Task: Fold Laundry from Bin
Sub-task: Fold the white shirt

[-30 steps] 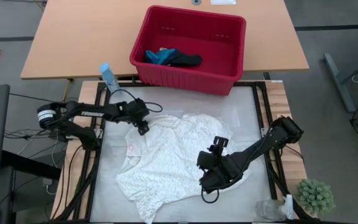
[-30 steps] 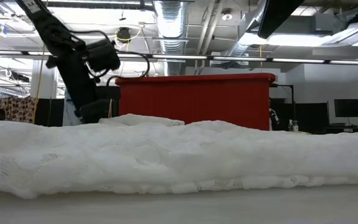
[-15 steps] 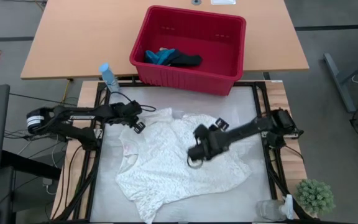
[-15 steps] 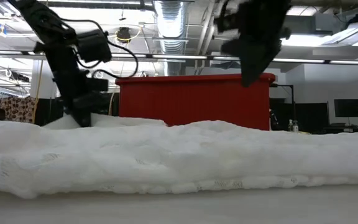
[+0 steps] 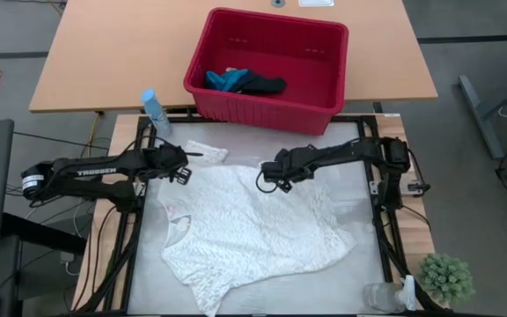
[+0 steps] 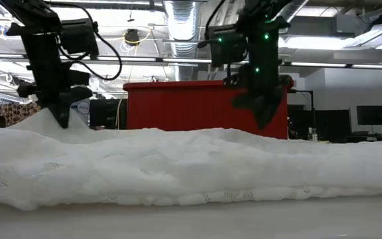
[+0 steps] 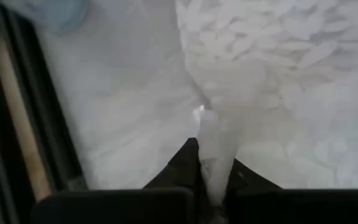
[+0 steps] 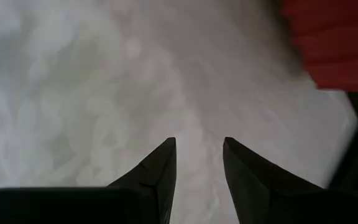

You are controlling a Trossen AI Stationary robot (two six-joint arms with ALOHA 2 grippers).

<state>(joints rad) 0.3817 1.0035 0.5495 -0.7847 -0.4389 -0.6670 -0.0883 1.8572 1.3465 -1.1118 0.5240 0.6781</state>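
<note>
Work table (image 5: 338, 202): pale mat in a dark frame, bearing the garment and both arms.

White lacy garment (image 5: 253, 238): largest cloth, spread flat over most of the mat, apparently laid out so folding can begin. One corner near the left edge is drawn up into a peak. In the low view it fills the foreground as a rumpled ridge and hides the mat behind it.

Bin (image 5: 328, 62): red, on the wooden table just beyond the mat, apart from the garment. Its near wall hides part of its floor.

Navy cloth (image 5: 267, 85): bunched in the bin, not yet taken out.

Teal cloth (image 5: 225, 80): bunched against the navy one; shape cannot be made out.

Left gripper (image 5: 181, 169): at the garment's far left corner, jaws closed on a pinched fold of the white fabric, plain in the left wrist view. Likely holding the corner to pull or straighten it.

Right gripper (image 5: 265, 179): above the garment's far edge, near the bin. Fingers (image 8: 160, 168) stand parted with only cloth showing beyond them; nothing is between them. Whether the tips touch the fabric cannot be told.

Bottle (image 5: 154, 110): at the mat's left corner, apart from the work.
</note>
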